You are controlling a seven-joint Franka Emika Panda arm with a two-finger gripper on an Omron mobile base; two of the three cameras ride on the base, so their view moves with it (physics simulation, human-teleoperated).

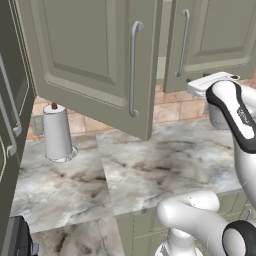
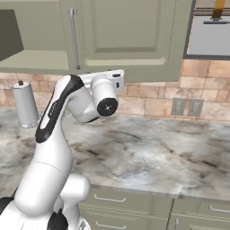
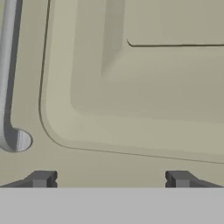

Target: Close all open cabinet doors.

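Worktop (image 1: 165,170) is overhung by an open cabinet door (image 1: 95,55) swung outward, a second door (image 1: 210,40) sits beside it, a paper towel roll (image 1: 57,132) stands left, fingers (image 3: 109,179) are spread wide near a door panel.

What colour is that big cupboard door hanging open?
Sage grey-green, with a silver bar handle; the open cabinet door shows best in the left base view.

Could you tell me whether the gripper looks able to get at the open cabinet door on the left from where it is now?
Probably yes: the open cabinet door swings out over the counter, nothing stands between, and the gripper already faces the neighbouring door.
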